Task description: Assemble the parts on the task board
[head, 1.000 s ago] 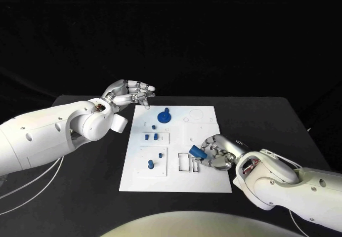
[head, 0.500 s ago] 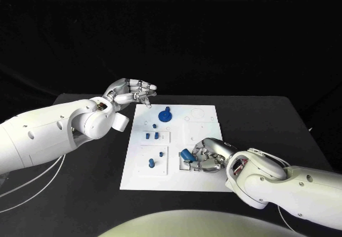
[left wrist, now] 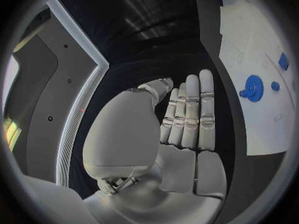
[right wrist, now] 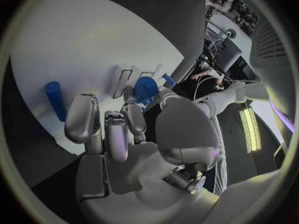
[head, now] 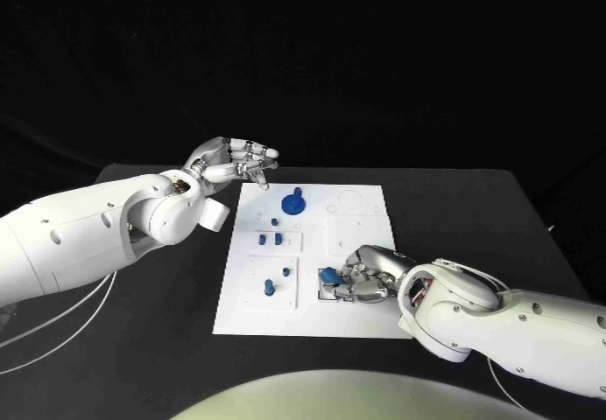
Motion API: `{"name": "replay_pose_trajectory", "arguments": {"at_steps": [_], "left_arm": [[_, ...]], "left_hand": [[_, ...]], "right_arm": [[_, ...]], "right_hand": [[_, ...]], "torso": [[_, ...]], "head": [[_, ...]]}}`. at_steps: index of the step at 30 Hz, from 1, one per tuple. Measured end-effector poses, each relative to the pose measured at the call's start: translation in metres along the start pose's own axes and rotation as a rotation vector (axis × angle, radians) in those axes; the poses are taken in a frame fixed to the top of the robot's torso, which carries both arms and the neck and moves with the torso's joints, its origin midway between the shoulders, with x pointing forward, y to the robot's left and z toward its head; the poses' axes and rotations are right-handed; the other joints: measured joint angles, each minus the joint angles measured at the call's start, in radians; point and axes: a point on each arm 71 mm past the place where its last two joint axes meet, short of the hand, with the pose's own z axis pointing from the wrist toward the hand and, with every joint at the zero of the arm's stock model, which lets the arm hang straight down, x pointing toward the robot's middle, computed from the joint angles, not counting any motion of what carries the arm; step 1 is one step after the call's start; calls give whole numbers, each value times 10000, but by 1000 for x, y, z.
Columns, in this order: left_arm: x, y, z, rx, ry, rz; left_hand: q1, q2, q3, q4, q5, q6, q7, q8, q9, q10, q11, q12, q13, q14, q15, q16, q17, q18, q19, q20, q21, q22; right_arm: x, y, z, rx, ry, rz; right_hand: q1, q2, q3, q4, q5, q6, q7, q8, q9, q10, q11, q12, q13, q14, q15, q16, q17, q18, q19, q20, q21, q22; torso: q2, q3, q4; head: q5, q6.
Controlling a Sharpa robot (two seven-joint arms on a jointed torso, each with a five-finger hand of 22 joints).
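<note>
One blue part [head: 331,276] in right hand [head: 363,278] fingers, over task board [head: 360,232].

**Blue on white, set against black**

The task board [head: 360,311] is white, marked with thin outlines of shapes, lying on a matte black table [head: 505,227]. On the board, the parts are all a saturated blue: a round disc part [head: 292,206] at its far end, small pegs [head: 269,239] near its middle, another peg [head: 268,286] nearer. The blue part [head: 331,275] at the right hand [head: 360,278] matches them. Both hands are silver, the left hand [head: 231,163] included; the arms are glossy white.
</note>
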Motion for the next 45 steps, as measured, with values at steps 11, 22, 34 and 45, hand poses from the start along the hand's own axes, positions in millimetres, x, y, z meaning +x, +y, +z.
{"name": "replay_pose_trajectory", "arguments": {"at_steps": [11, 22, 34, 45], "left_arm": [[0, 0, 0, -8, 16, -5], [0, 0, 0, -51, 7, -3], [-1, 1, -1, -93, -18, 6], [-1, 1, -1, -108, -16, 5]], "left_hand": [[-37, -37, 25, -25, 0, -35, -34, 0, 0, -33, 32, -35, 0, 0, 0, 0, 10, 0, 0, 0, -35, -14], [-37, -37, 24, -25, 0, -35, -35, 0, 0, -32, 32, -35, 0, 0, 0, 0, 9, 0, 0, 0, -34, -14], [-36, -37, 24, -24, 0, -35, -35, 0, 0, -32, 32, -34, 0, 0, 0, 0, 8, 1, 0, 0, -33, -13], [-59, -14, 48, -48, 0, -58, -13, 0, -2, -54, 54, -34, 0, 0, 0, 0, 7, -1, 0, 0, -33, -14]], "right_arm": [[2, 3, 3, -69, 123, -194], [2, 7, 0, -322, 99, -233], [-1, 4, -8, -581, -37, -143], [-2, -2, -5, -466, -80, -215]], "right_hand": [[-1320, 124, -1636, 16, -1548, -84, -29, 181, 199, -113, 72, -391, -220, 0, 0, 0, 0, 0, -56, -55, -443, 8], [-1530, 470, -2481, 1, -1604, -148, -33, 147, 251, -164, 92, -497, -230, 0, 1, 0, -1, 0, -95, -15, -542, 6], [1282, 1061, -2786, -104, -556, -110, -70, 148, 266, 72, 2, -192, 191, 0, 1, 0, -2, -1, -34, -75, -421, 4], [2326, 1318, -2370, -69, -965, -79, -100, 107, 169, 105, 37, -95, 337, 37, -32, 0, 5, 0, 18, -127, -309, 3]], "torso": [[-1, 3, -6], [-7, 4, -11], [-7, 9, -10], [-8, 7, -7]], "head": [[-24, -7], [-25, -12], [2, -14], [-26, -5]]}}
